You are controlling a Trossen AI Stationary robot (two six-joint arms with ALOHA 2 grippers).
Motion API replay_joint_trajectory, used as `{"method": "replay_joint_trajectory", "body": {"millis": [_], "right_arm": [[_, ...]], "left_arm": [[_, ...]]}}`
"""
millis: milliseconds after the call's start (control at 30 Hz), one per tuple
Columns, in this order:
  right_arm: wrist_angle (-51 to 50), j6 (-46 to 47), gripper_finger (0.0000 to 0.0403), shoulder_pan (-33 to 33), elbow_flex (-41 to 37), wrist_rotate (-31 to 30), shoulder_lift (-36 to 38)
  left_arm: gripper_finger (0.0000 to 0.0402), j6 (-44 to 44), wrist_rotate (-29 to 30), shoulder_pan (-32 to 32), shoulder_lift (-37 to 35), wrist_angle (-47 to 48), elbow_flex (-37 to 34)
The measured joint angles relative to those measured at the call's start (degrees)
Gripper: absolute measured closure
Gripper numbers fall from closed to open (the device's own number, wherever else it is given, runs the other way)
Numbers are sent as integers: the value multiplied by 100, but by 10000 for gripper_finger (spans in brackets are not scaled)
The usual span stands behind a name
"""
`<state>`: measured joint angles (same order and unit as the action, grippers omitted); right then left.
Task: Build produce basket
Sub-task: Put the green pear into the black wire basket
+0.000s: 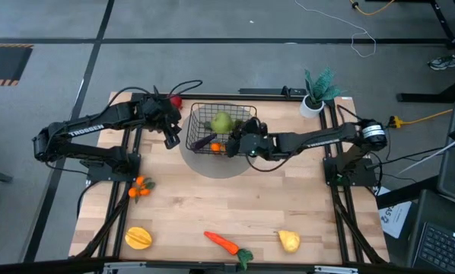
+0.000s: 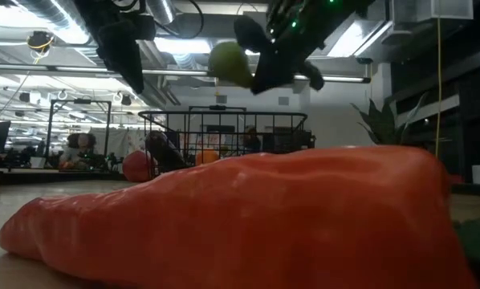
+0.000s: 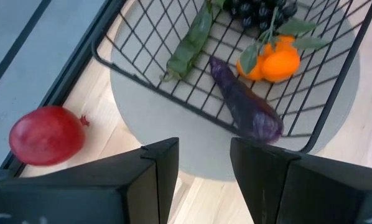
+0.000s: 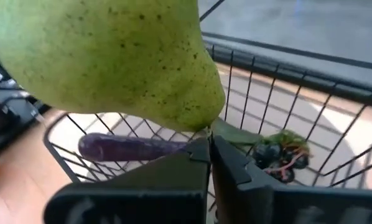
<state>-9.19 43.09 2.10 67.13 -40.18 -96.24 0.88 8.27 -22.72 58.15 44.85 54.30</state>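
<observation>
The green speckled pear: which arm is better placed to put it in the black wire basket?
Right. Its end effector holds the green speckled pear above the black wire basket; the left end effector is empty.

Speckled green pear (tiny dark dots), purple eggplant, black wire basket, red pomegranate

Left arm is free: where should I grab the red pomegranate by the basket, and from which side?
Grip the red pomegranate across its round middle, coming from above: it sits on the table beside the basket, whose wire wall blocks a sideways approach. The left gripper is part open, well above it and off to one side.
</observation>
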Motion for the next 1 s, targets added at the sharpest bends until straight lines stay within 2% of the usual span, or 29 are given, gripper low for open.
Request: {"method": "replay_joint_trajectory", "body": {"millis": [233,633,1000], "right_arm": [[390,23,403,-85,-2,89,-275],[477,16,403,-115,-2,85,-280],[600,150,403,-304,-2,273,-433]], "left_arm": [[269,-167,6,-2,0,-294,0],[269,-598,20,-2,0,-620,0],[269,-564,22,-2,0,-681,-197]]}}
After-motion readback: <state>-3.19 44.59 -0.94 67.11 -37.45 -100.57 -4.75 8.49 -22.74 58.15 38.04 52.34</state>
